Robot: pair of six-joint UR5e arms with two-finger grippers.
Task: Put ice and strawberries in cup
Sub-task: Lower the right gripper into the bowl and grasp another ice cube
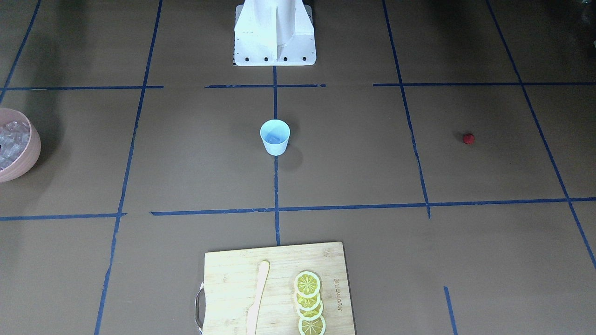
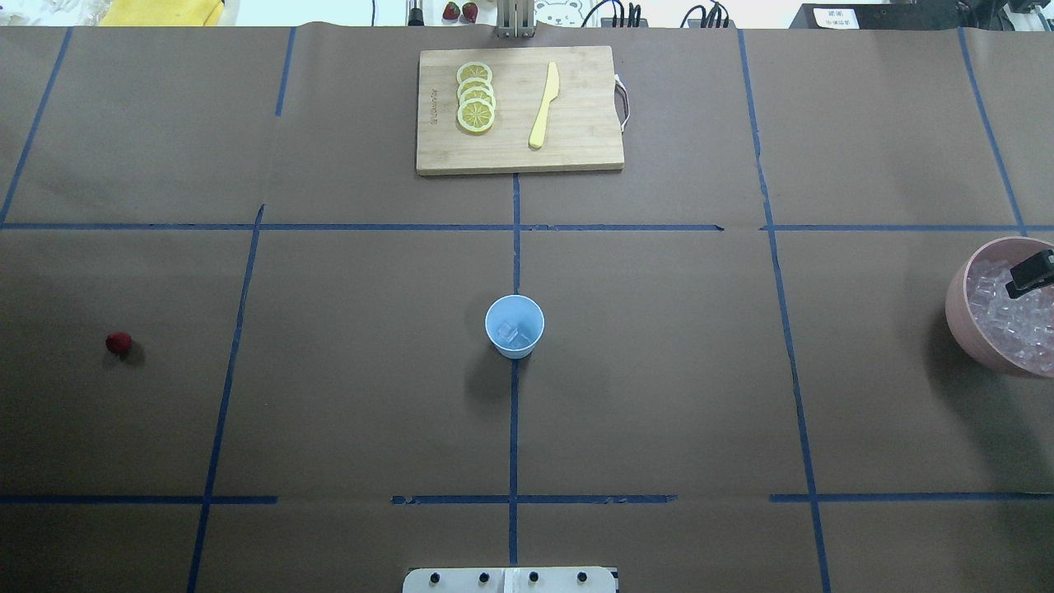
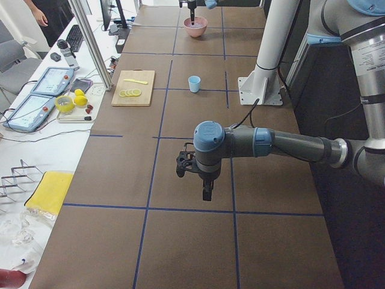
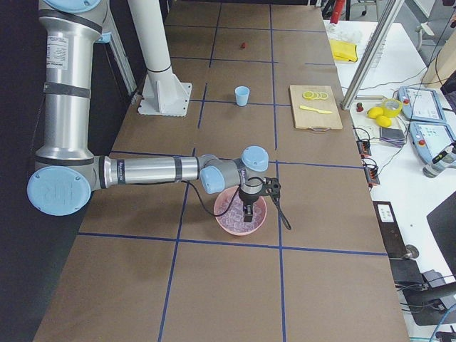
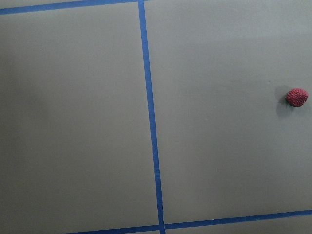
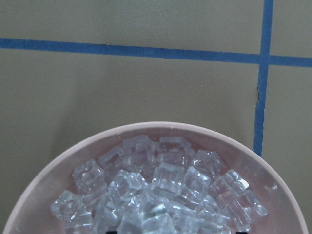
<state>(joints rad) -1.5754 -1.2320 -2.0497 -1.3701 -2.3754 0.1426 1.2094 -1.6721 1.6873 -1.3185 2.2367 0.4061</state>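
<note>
A: At the worktop's [image 2: 659, 371] right edge, first item?
B: Right hand [image 4: 247, 212], directly over the pink bowl [image 2: 953, 317], which is heaped with ice [image 6: 156, 195]. How far its fingers are spread cannot be told.
A: Second item?
B: Left hand [image 3: 206, 194], above open worktop, grip likewise unreadable. The strawberry [image 2: 118, 343] lies loose off to one side of it, near the left end.
A: Cup?
B: Cup [image 2: 535, 317], upright at centre, well apart from both hands, open surface on every side. Clear cubes [image 2: 510, 333] inside.
</note>
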